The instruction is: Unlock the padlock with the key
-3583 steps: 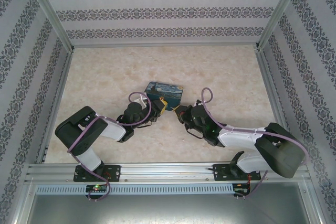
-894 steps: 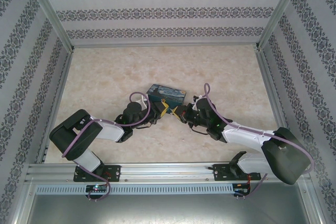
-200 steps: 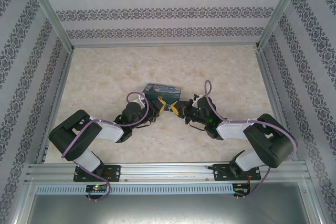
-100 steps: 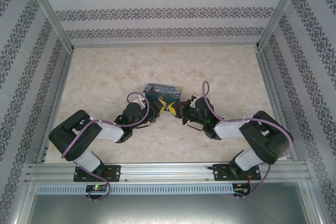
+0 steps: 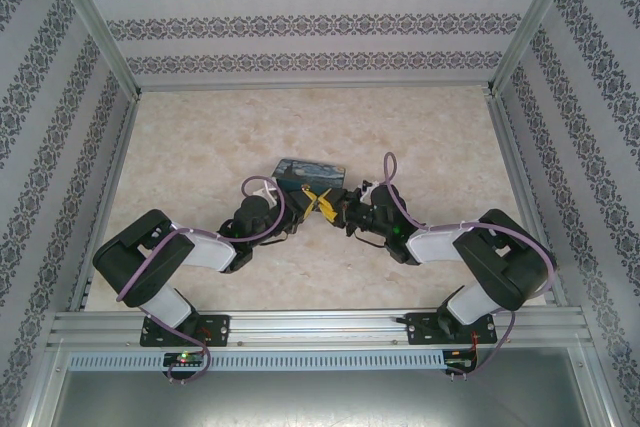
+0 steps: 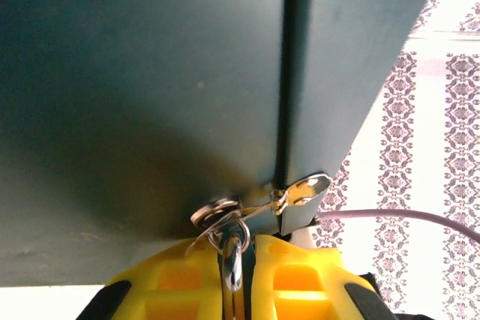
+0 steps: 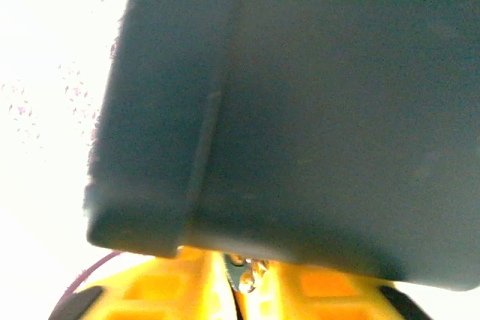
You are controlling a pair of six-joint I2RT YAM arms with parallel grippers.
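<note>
Padlock (image 6: 233,251) is hanging at the front edge of the box (image 5: 310,169), at the spot where the two grippers are meeting. In the left wrist view its thin silvery loop is passing through a round metal eye beside the flat, bright hasp (image 6: 301,198); its body is hidden. The box is presenting smooth, dark teal faces to both wrist cameras.

The left gripper (image 6: 240,254) is pressing its moulded yellow plastic fingers (image 6: 180,279) almost together, clamping the loop between them. The right gripper (image 7: 238,282) is holding its yellow fingers (image 7: 322,286) close beneath the box, with a small shiny metal piece (image 7: 247,276) lying between them. Whether they are gripping it cannot be told.

Compared with the overhead frame a few seconds back, the right arm is folding tighter, its elbow now lying nearer its wrist.
</note>
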